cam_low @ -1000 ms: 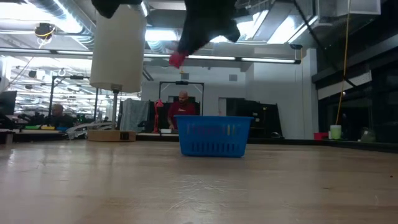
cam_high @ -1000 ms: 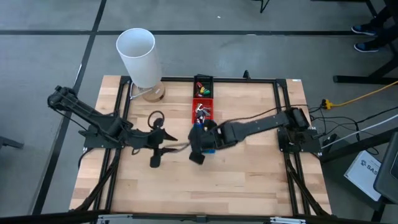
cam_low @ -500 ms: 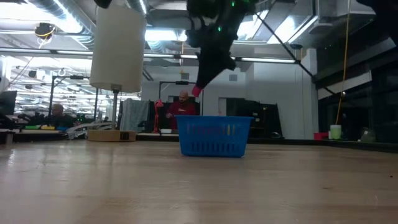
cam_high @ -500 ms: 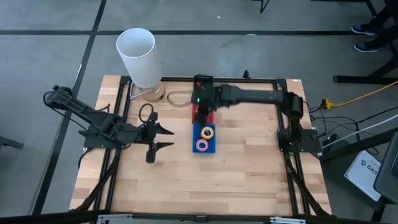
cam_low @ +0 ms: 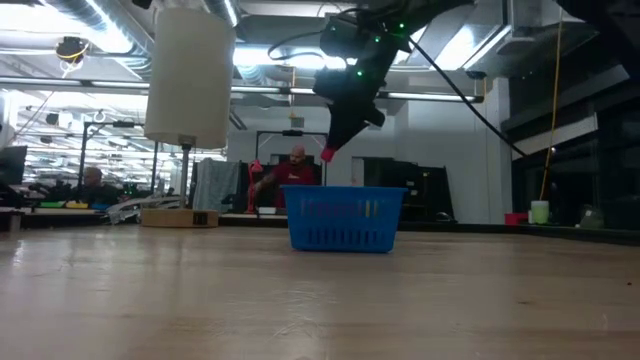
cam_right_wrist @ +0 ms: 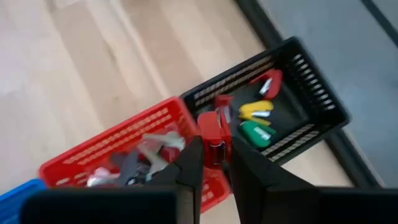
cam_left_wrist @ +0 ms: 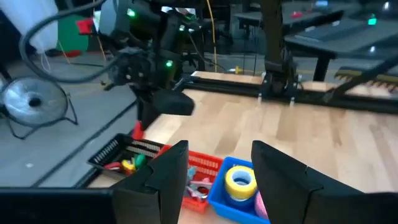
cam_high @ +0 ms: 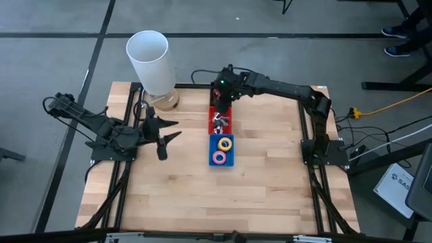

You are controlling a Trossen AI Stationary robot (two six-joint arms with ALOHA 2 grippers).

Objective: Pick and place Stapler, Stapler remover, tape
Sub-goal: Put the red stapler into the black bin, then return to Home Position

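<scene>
Holding a small red stapler (cam_right_wrist: 213,140) pinched in my right tool (cam_right_wrist: 211,163) above the far black bin (cam_right_wrist: 311,106), I judge it light, rigid, best gripped mid-body; left tool (cam_high: 164,131) spread, idle.

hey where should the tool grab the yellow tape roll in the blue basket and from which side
Take the yellow tape roll from straight above, probably one finger in its centre hole and one outside, pinching the ring wall. It lies flat in the blue basket, hole up, close to the pink roll, so the basket walls likely block side approaches.
</scene>
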